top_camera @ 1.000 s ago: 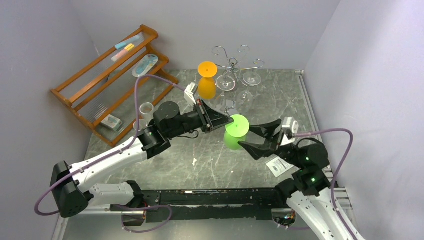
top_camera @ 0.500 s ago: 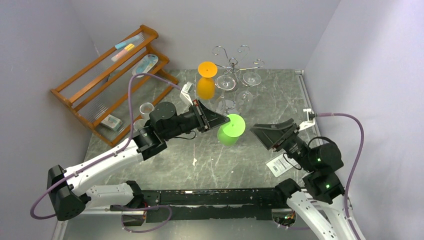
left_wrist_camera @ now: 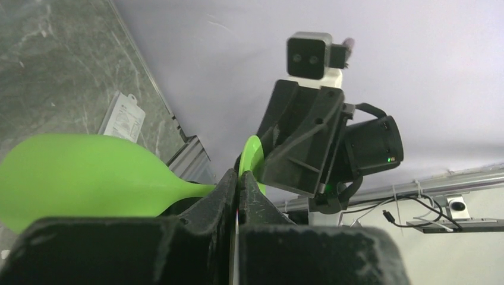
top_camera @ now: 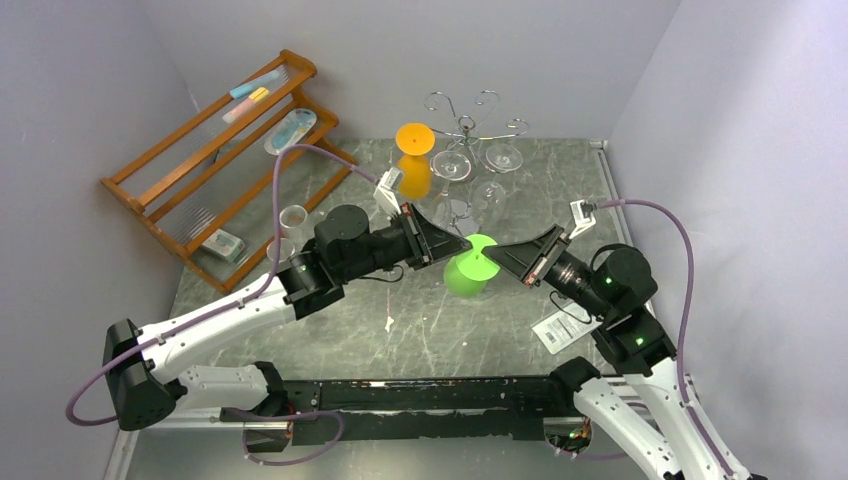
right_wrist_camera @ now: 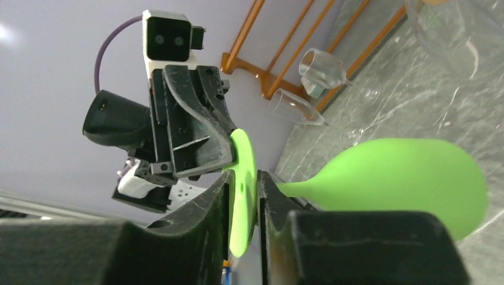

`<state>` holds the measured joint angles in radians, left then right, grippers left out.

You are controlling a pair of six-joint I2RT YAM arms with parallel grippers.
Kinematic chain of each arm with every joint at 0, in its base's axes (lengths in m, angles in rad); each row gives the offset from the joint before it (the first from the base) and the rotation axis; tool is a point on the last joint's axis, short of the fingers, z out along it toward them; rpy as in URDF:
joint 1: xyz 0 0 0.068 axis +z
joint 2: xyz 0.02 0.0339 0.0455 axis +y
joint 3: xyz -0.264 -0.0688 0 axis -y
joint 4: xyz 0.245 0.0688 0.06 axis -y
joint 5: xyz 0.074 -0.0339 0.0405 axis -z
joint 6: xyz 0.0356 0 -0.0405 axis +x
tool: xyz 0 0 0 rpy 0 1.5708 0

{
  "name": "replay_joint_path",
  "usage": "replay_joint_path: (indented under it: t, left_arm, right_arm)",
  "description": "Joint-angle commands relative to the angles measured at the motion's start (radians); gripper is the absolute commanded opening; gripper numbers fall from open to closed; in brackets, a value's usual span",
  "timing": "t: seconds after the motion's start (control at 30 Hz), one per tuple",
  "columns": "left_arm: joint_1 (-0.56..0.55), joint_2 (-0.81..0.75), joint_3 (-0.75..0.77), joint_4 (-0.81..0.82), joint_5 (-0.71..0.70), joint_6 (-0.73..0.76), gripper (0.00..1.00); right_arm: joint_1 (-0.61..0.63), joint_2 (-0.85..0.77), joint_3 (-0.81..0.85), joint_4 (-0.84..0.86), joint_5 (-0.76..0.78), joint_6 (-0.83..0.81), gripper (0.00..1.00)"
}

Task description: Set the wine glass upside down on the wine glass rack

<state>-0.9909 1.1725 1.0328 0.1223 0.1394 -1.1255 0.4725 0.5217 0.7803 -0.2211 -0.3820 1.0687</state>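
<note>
The bright green wine glass (top_camera: 465, 272) hangs above the table's middle, foot uppermost and tilted toward the right. My left gripper (top_camera: 455, 245) is shut on the left rim of its round foot (left_wrist_camera: 252, 155), and the bowl (left_wrist_camera: 77, 172) juts out to the left in the left wrist view. My right gripper (top_camera: 500, 258) comes in from the right. Its jaws (right_wrist_camera: 242, 184) stand close on either face of the foot disc, pinching it, with the bowl (right_wrist_camera: 404, 178) beyond. The silver wine glass rack (top_camera: 467, 125) stands at the back centre.
An orange glass (top_camera: 413, 160) and clear glasses (top_camera: 452, 165) hang upside down on the rack. The orange-brown wooden shelf (top_camera: 220, 160) fills the back left, with small clear cups (right_wrist_camera: 324, 66) at its foot. A white paper tag (top_camera: 556, 332) lies by the right arm.
The right gripper swung back in from the right and narrowed its jaws onto the glass's foot. The left gripper kept its hold and shifted the glass slightly right.
</note>
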Motion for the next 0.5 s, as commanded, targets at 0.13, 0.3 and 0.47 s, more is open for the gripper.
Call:
replay_joint_path:
  t: [0.13, 0.3, 0.47]
  left_arm:
    - [-0.039, 0.036, 0.024, 0.028, -0.062, -0.011, 0.06]
    - [-0.039, -0.015, -0.003, -0.002, -0.171, 0.002, 0.47]
    - [-0.038, -0.073, -0.013, -0.014, -0.259, 0.040, 0.70]
  right_arm:
    - [0.005, 0.016, -0.004, 0.022, -0.077, 0.041, 0.00]
    - [0.006, 0.045, 0.062, -0.042, 0.072, -0.008, 0.00]
    - [0.006, 0.013, 0.087, -0.112, 0.245, -0.033, 0.00]
